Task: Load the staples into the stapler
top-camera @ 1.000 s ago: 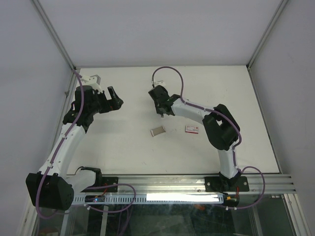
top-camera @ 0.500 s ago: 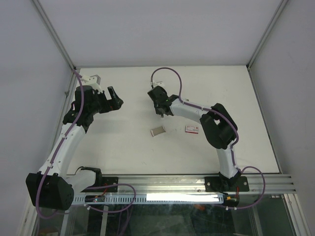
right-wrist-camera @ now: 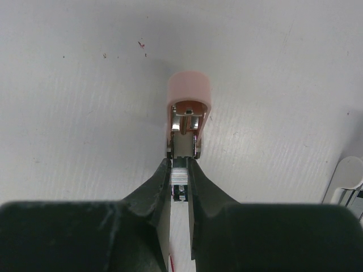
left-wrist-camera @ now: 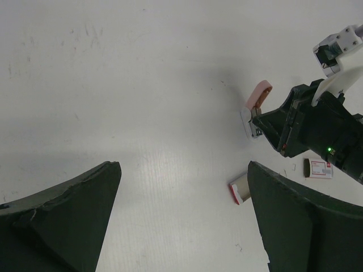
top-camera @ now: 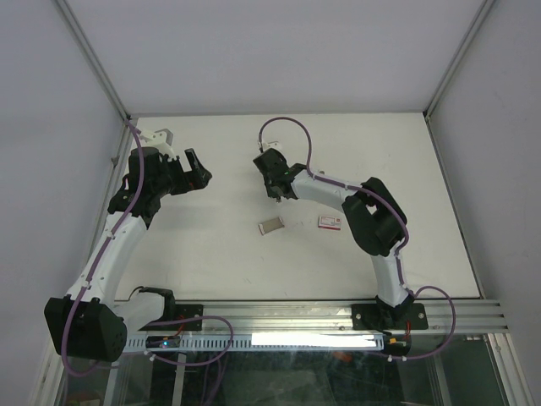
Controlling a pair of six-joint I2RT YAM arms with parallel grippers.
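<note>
The pink stapler (right-wrist-camera: 189, 96) stands opened on the white table, its metal channel facing my right gripper (right-wrist-camera: 180, 168). That gripper is shut on a thin silvery strip of staples (right-wrist-camera: 180, 175) held at the channel's mouth. In the left wrist view the stapler (left-wrist-camera: 260, 94) shows just ahead of the right gripper's black fingers. The white staples box (top-camera: 330, 222) with a red mark lies flat beside the right arm's elbow, also the staples box (left-wrist-camera: 320, 168). My left gripper (top-camera: 201, 173) hovers wide open at the left with nothing in it, its point (left-wrist-camera: 182, 170) over bare table.
A small open box part with a red edge (top-camera: 270, 225) lies between the arms, seen too as the red-edged part (left-wrist-camera: 240, 191). White walls and a metal frame (top-camera: 101, 76) close in the table. A purple cable (top-camera: 287, 123) loops above the right wrist.
The right wrist has come down slightly. The left arm, the staples box and the red-edged part have not moved.
</note>
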